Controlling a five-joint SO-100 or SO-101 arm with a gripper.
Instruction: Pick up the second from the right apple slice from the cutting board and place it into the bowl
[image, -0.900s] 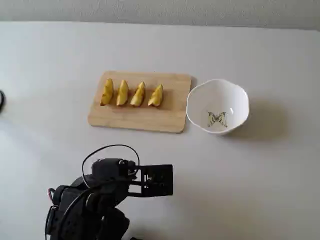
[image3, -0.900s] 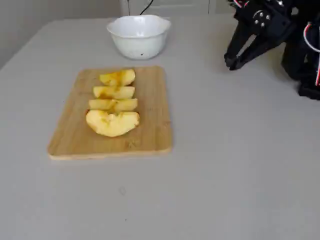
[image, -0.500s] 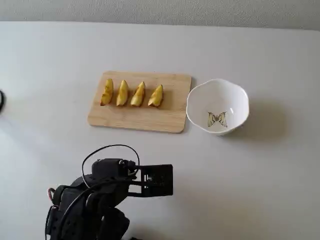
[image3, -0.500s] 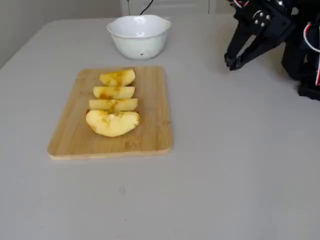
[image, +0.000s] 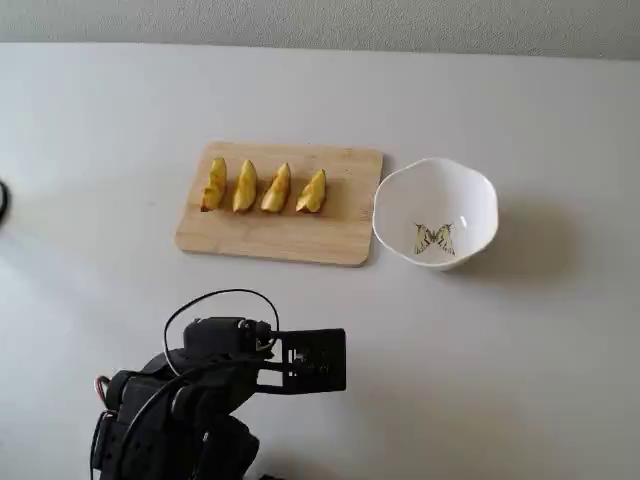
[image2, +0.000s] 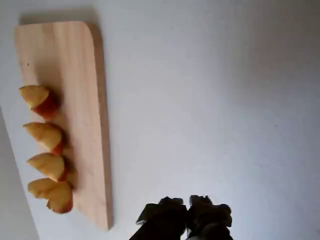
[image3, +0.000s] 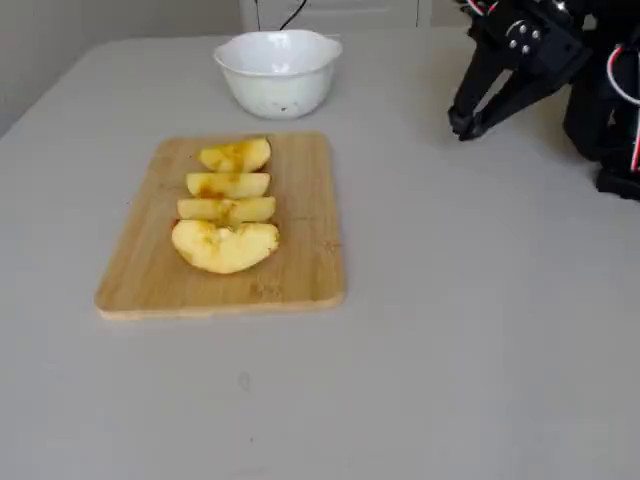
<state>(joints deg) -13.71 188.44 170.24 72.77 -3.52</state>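
Note:
Four yellow apple slices lie in a row on the tan cutting board (image: 340, 225). The second from the right in a fixed view is the apple slice (image: 277, 188); it also shows in the other fixed view (image3: 228, 185) and in the wrist view (image2: 47, 136). The white scalloped bowl (image: 470, 195) with a butterfly drawing stands empty, just right of the board. My gripper (image3: 465, 125) is shut and empty. It hangs above bare table well short of the board, and its closed tips show at the bottom of the wrist view (image2: 189, 215).
The arm's black body (image: 190, 410) sits at the near left of the table in a fixed view, with a looped cable on top. The three other slices (image: 214, 185) (image: 245, 187) (image: 312, 191) lie close beside the apple slice. A wall runs along the table's far edge.

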